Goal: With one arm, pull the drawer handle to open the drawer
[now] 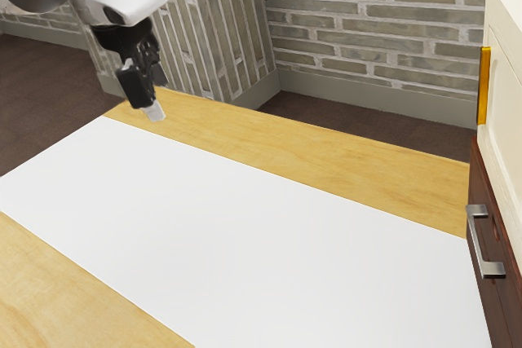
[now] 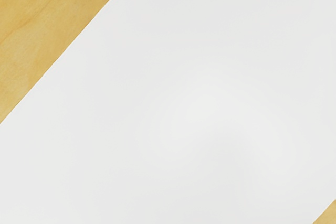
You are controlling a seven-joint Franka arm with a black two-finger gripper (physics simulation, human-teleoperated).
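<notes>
Across the worktop point(image 1: 326, 156), towards the exterior view's right, there's your handle point(image 1: 475, 238) on the drawer point(image 1: 481, 177), well apart from the tool point(image 1: 155, 111). You'll want a long reach that way; spread or closed, you can't tell.

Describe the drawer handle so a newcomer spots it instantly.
Find the cabinet at the exterior view's right edge, cream above, dark brown below. The drawer handle is the silver bar on the brown; the strip higher up is amber-yellow.
</notes>
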